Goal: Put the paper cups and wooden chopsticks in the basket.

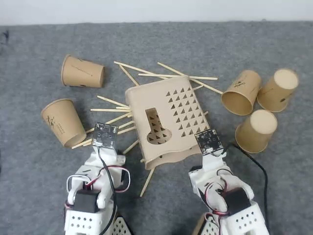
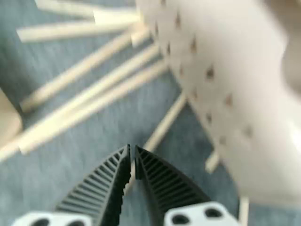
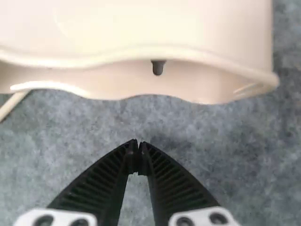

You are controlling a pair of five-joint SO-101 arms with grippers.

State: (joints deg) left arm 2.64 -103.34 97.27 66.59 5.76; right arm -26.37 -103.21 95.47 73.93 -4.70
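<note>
Both end effectors [image 2: 130,153] [image 3: 138,146] pinched shut; basket [image 1: 168,115] lies tipped, opening facing them.

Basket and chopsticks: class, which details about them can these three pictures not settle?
1. High view: how many chopsticks lie under the tipped basket; its wall covers them.
2. Left wrist view: where each chopstick ends; blur smears them.
3. Right wrist view: how far the basket extends; the frame edge cuts it off.

basket [image 1: 139,100] cream, triangle perforations | paper cups [image 1: 82,72] kraft brown | chopsticks [image 1: 147,182] pale | carpet [image 1: 195,44] grey | jaws black
</note>
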